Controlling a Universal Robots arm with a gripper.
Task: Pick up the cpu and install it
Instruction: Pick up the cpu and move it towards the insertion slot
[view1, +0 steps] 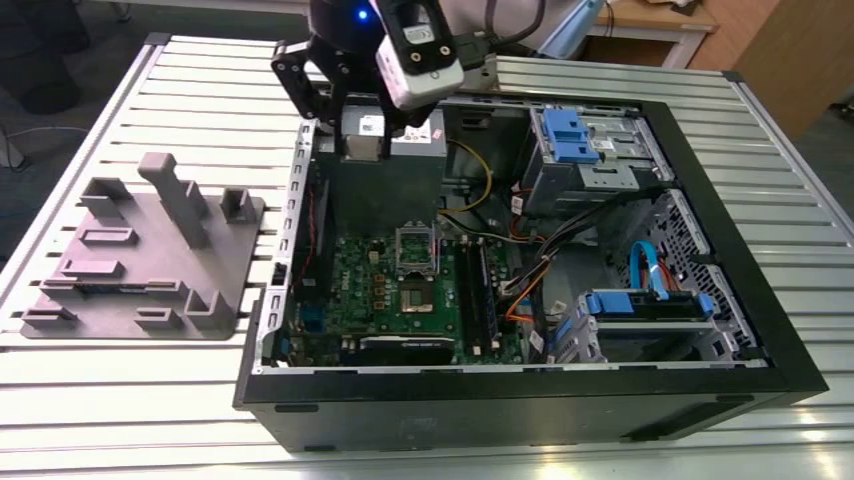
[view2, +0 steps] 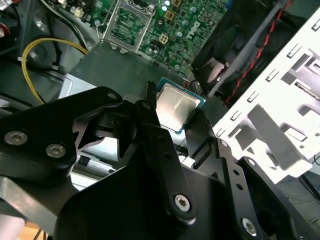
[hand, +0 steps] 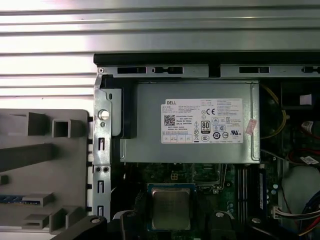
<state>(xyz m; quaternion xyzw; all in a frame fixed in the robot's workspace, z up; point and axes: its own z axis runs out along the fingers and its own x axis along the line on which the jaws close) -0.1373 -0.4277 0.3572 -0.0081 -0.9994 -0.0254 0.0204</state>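
Note:
The cpu (view2: 175, 102) is a thin square chip with a pale metal top, and my gripper (view2: 177, 112) is shut on it by its edges. In the first wrist view the cpu (hand: 170, 206) hangs between the black fingers (hand: 125, 222), above the green motherboard (hand: 235, 187). In the exterior view my gripper (view1: 350, 118) hovers over the far end of the open computer case (view1: 721, 250), above the grey power supply (view1: 400, 165). The dark square socket (view1: 416, 300) lies lower on the motherboard (view1: 360, 290), with its metal frame (view1: 416, 248) flipped up. That frame (view2: 129, 25) also shows beyond the chip.
A grey moulded fixture (view1: 134, 250) lies on the slatted metal table (view1: 120, 400) at the exterior view's left. Drive cages with blue clips (view1: 581, 135) and bundled cables (view1: 534, 270) crowd the case's other side. A yellow cable (view2: 35, 50) loops near the power supply (hand: 200, 125).

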